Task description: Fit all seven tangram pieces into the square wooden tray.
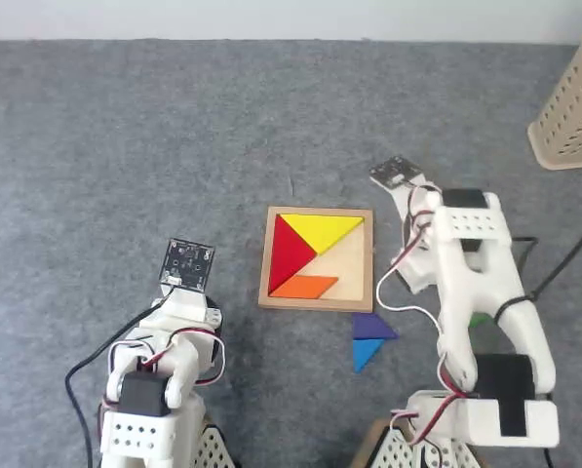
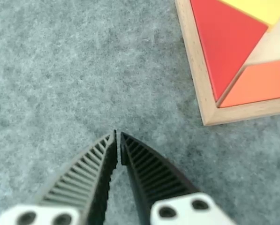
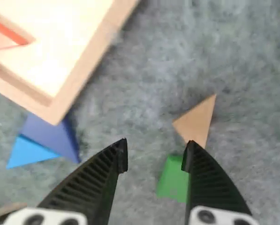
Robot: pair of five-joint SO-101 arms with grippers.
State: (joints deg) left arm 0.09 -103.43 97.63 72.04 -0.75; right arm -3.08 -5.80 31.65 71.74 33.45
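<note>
The square wooden tray (image 1: 267, 263) lies mid-table and holds a red triangle (image 1: 291, 253), a yellow triangle (image 1: 322, 230) and an orange parallelogram (image 1: 304, 286). Just outside its near right corner lie a purple triangle (image 1: 373, 326) and a blue triangle (image 1: 366, 353), touching. My right gripper (image 3: 156, 152) is open, hovering low over the carpet beside a green piece (image 3: 171, 180) and a tan triangle (image 3: 196, 122), holding nothing; the purple triangle (image 3: 53, 133) and blue triangle (image 3: 27, 151) lie off to one side. My left gripper (image 2: 117, 137) is shut and empty on bare carpet near the tray's corner (image 2: 206, 110).
A beige perforated basket (image 1: 573, 97) stands at the far right edge. The right arm (image 1: 481, 292) stretches over the carpet right of the tray, partly covering the green piece (image 1: 481, 322). Grey carpet spreads open to the left and behind the tray.
</note>
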